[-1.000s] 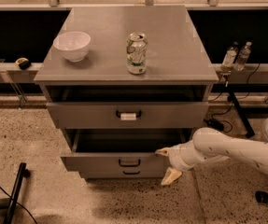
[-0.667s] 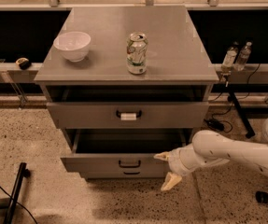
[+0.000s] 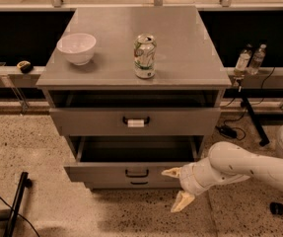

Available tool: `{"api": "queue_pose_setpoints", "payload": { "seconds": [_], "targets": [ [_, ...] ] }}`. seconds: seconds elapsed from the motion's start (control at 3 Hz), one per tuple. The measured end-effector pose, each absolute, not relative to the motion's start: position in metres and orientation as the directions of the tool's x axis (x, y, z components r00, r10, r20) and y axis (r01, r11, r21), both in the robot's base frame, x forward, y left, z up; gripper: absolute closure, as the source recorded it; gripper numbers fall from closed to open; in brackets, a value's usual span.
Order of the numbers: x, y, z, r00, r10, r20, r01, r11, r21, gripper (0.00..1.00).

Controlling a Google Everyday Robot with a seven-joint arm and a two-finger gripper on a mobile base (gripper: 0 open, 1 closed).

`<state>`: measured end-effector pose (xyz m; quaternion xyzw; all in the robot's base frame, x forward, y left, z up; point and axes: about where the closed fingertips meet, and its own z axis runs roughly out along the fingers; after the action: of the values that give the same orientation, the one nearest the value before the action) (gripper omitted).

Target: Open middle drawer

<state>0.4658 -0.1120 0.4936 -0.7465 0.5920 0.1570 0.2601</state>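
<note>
- Since the earlier frames, the hand (image 3: 169, 190) has been moved a little at the right end of the middle drawer (image 3: 96, 174), while the drawer itself has hardly been shifted.
- The middle drawer is found second from the top, already drawn partway out, so that its deep grey interior is exposed below the top drawer (image 3: 91, 121), which is marked by a white tag (image 3: 135, 123).
- The hand is held spread with nothing pinched; its upper finger (image 3: 173, 172) lies at the drawer front's right end, though contact cannot be confirmed.
- The drawer is judged to be stiff sheet metal, rigid and not fragile. Moderate weight and some rail friction are to be expected, and no contents can be seen.
- The painted front is likely to be slippery for a flat push or a side drag, so a grip there would probably be lost.
- The small dark loop handle (image 3: 137, 172) at the centre of the front is judged the best hold: a finger can be hooked behind it and a straight, centred pull applied, so that skewing on the rails is avoided.
- Care is called for that the handle of the lowest drawer (image 3: 139, 182), just below, is not taken by mistake.
- A bowl (image 3: 77, 47) and a can (image 3: 145, 56) stand on the counter (image 3: 190, 58); a jerky pull might shake them.
</note>
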Motion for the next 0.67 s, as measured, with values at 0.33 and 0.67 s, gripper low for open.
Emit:
{"api": "queue_pose_setpoints", "payload": {
  "seconds": [0.33, 0.67],
  "targets": [
    [0.474, -0.110, 0.507, 0.253, -0.797, -0.549, -0.963, -0.151, -0.224, 0.01],
    [0.501, -0.104, 0.517, 0.265, -0.803, -0.534, -0.956, -0.148, -0.252, 0.00]
  ]
}}
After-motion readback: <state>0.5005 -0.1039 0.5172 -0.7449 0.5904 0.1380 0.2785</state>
